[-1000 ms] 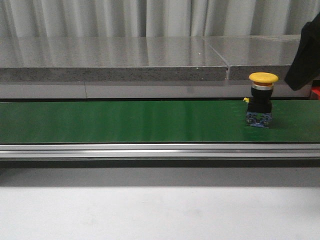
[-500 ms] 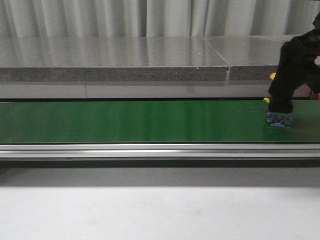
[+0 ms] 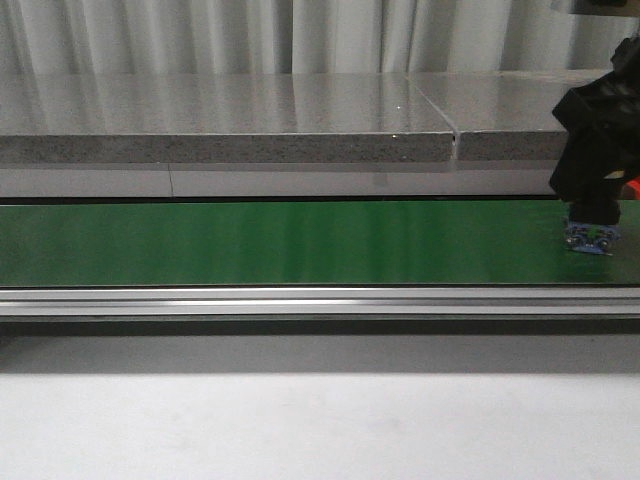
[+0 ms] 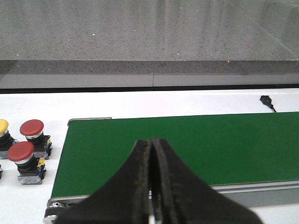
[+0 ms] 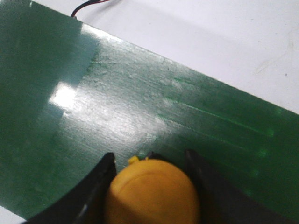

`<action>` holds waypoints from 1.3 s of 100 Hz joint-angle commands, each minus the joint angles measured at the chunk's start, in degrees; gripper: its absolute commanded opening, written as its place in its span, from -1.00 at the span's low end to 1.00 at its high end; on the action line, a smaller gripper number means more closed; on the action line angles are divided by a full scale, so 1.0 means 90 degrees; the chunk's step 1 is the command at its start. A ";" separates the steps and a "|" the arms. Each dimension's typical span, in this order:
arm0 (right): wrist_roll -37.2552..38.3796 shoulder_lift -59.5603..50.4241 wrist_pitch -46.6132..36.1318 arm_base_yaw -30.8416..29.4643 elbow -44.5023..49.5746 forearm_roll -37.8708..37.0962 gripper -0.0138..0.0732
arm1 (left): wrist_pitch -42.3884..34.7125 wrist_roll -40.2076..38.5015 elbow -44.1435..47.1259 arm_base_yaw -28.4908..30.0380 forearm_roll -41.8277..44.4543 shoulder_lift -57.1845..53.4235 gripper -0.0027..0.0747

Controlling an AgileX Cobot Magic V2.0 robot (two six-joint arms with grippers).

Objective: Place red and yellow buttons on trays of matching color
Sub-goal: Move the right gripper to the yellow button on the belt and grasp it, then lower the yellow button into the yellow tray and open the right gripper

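Observation:
A yellow button (image 5: 152, 193) stands on the green belt (image 5: 93, 107), and my right gripper (image 5: 150, 170) is shut on its cap, one finger on each side. In the front view only the button's blue base (image 3: 590, 238) shows under the black right gripper (image 3: 592, 212), at the belt's far right. My left gripper (image 4: 152, 144) is shut with nothing in it, over the belt's near edge. Two red buttons (image 4: 32, 129) (image 4: 21, 152) and the edge of another yellow button (image 4: 2, 126) stand on the white table beside the belt's end. I cannot make out any tray.
The belt (image 3: 300, 243) runs across the table with a metal rail (image 3: 300, 300) along its front and a grey stone ledge (image 3: 230, 120) behind. A small black cable end (image 4: 266, 99) lies on the white surface. A red sliver (image 3: 632, 187) shows at the right edge.
The yellow button has travelled right along the belt. My right gripper came down over it from the upper right and now covers its cap and body.

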 commanded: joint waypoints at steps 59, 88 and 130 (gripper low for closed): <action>0.0529 -0.1945 0.0597 -0.2730 -0.0192 0.0085 -0.43 | -0.0469 -0.0008 -0.0174 -0.0048 -0.0075 0.0040 -0.98; 0.1203 -0.1763 -0.0435 -0.4788 -0.0180 0.0091 -0.43 | -0.0469 -0.0008 -0.0174 -0.0048 -0.0075 0.0040 -0.98; 0.1856 -0.0701 -0.1275 -0.5530 -0.0180 0.0091 -0.43 | -0.0473 -0.0008 -0.0174 -0.0048 -0.0075 0.0040 -0.98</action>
